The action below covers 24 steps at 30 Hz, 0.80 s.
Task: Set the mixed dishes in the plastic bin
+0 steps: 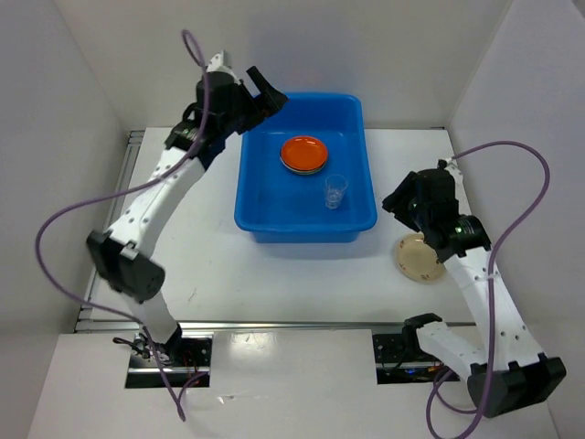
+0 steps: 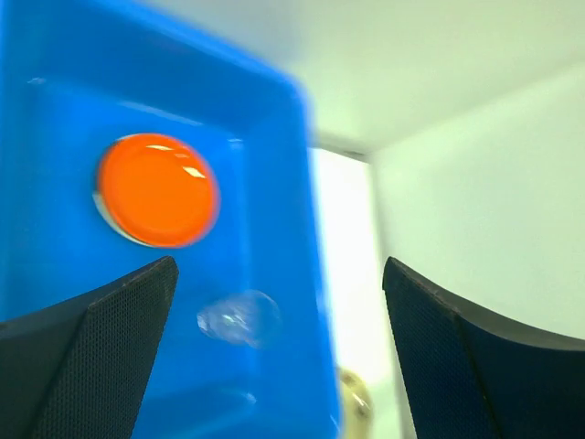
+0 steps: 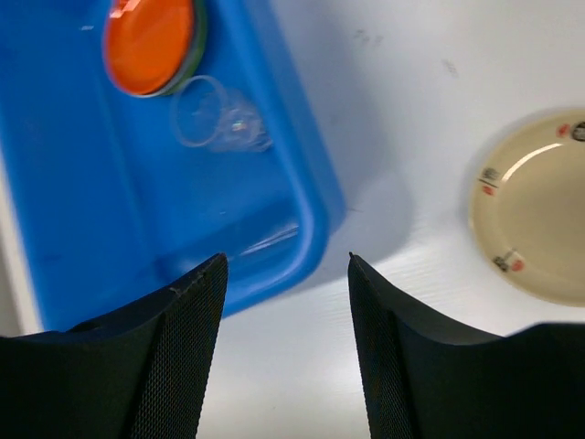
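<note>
Cream plate (image 3: 535,219) near spread R claw (image 3: 288,262), prob. apart

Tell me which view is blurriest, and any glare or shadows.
Left wrist view: blurriest, the round orange plate, clear glass cup and bright blue plastic bin all smeared. Right wrist view: sharper; the bin throws a soft shadow on the white table, and the cream round plate shows a glare streak. Top external view: sharp, evenly lit.
</note>
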Motion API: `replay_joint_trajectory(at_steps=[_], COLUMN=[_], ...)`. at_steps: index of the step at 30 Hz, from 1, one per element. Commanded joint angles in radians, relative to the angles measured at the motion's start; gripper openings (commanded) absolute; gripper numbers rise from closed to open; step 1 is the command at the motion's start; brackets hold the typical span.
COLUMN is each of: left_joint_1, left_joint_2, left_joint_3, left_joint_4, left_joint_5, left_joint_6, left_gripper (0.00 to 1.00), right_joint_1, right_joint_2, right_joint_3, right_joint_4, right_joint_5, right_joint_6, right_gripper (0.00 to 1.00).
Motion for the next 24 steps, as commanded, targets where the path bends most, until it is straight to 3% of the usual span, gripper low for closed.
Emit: replay_joint_trajectory(at_steps=[1,5,12,19,24], left_joint_1=[-0.048,-0.104,-0.16,-0.381,-0.427], left_joint_2=[-0.175,-0.359,-0.68,-0.688,-0.737], left_joint_3=[-0.157,-0.323,-0.677,-0.821,-0.913], left_joint_4=[0.084,0.093,0.113,0.145,0.156], left_joint_5=[0.086,0.205,0.316,0.278,0.234], left_joint_6=[0.036,0.048,0.013,0.004,-0.018], left_gripper=[1.0,1.0,1.0,1.0,1.0], right_joint_1=[0.001,-0.044,-0.157,-0.264,-0.264], right_joint_2=[0.082,0.215,0.265,0.378,0.556], right_joint_3=[0.039,0.018,0.016,0.016,0.051], right_joint_4=[-0.056,-0.136,-0.213,-0.222,-0.204], right_joint_5=[0.145,0.166,0.178,0.157,0.182], right_joint_6=[0.029,0.029,0.047,0.026,0.025], right_gripper=[0.61,0.61,0.61,0.57,0.56])
